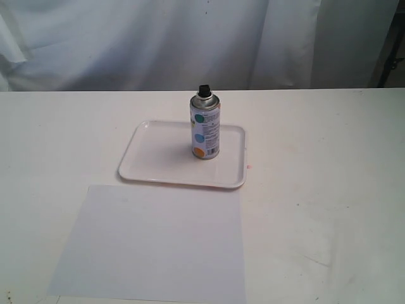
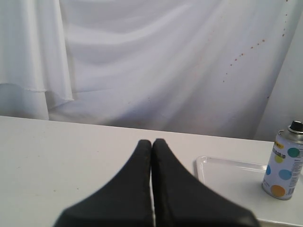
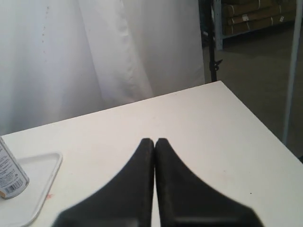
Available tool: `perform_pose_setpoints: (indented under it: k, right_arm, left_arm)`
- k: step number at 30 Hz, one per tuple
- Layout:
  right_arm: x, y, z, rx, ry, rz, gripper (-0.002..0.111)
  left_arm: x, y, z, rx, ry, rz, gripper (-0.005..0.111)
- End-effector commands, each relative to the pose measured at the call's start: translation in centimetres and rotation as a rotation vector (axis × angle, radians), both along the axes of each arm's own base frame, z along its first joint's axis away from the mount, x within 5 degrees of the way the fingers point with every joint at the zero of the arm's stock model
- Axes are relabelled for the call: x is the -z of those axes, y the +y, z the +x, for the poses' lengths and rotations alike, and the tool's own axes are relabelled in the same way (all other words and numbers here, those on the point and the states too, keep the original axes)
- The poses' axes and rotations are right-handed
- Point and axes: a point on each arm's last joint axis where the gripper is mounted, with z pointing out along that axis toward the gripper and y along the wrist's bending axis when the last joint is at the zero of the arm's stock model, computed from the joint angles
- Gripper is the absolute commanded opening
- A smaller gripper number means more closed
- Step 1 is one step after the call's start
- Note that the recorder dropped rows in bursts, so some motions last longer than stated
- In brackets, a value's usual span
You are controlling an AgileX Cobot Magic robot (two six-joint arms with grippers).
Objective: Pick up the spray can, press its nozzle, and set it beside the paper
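The spray can (image 1: 205, 128) stands upright on a white rimmed tray (image 1: 155, 158), its black nozzle (image 1: 204, 90) on top. The paper (image 1: 152, 244) lies flat on the table just in front of the tray. In the left wrist view the spray can (image 2: 283, 166) stands far off to one side of my left gripper (image 2: 152, 142), which is shut and holds nothing. My right gripper (image 3: 154, 141) is also shut and empty, with only the edge of the spray can (image 3: 10, 175) showing in its view. Neither gripper appears in the exterior view.
A white curtain (image 1: 158, 38) hangs behind the table. The table's right edge and corner (image 3: 222, 85) show in the right wrist view, with floor, a dark stand (image 3: 214, 42) and shelves beyond. A small pink mark (image 1: 249, 167) sits beside the tray.
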Motion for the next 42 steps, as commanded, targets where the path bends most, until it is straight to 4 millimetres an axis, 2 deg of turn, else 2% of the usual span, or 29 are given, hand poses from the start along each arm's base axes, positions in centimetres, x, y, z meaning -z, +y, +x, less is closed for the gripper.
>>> perform_pose_setpoints:
  k: [1, 8, 13, 15, 21, 42]
  right_arm:
    - [2.3, -0.1, -0.5, 0.031, -0.063, -0.001, 0.0]
    - [3.7, -0.1, -0.7, 0.027, -0.06, -0.026, 0.0]
    - [6.7, 0.3, -1.0, -0.039, -0.045, -0.034, 0.0]
    - [6.7, 0.3, -1.0, -0.04, -0.053, -0.037, 0.0]
    - [7.7, 0.4, -1.2, -0.069, 0.072, -0.084, 0.0]
    - [7.8, 0.3, -1.2, -0.074, 0.085, -0.107, 0.0]
  left_arm:
    - [0.0, 0.0, -0.1, -0.004, -0.007, 0.004, 0.0]
    - [0.0, 0.0, -0.1, -0.004, -0.007, 0.004, 0.0]
    - [0.0, 0.0, -0.1, -0.004, -0.007, 0.004, 0.0]
    - [0.0, 0.0, -0.1, -0.004, -0.007, 0.004, 0.0]
    - [0.0, 0.0, -0.1, -0.004, -0.007, 0.004, 0.0]
    - [0.0, 0.0, -0.1, -0.004, -0.007, 0.004, 0.0]
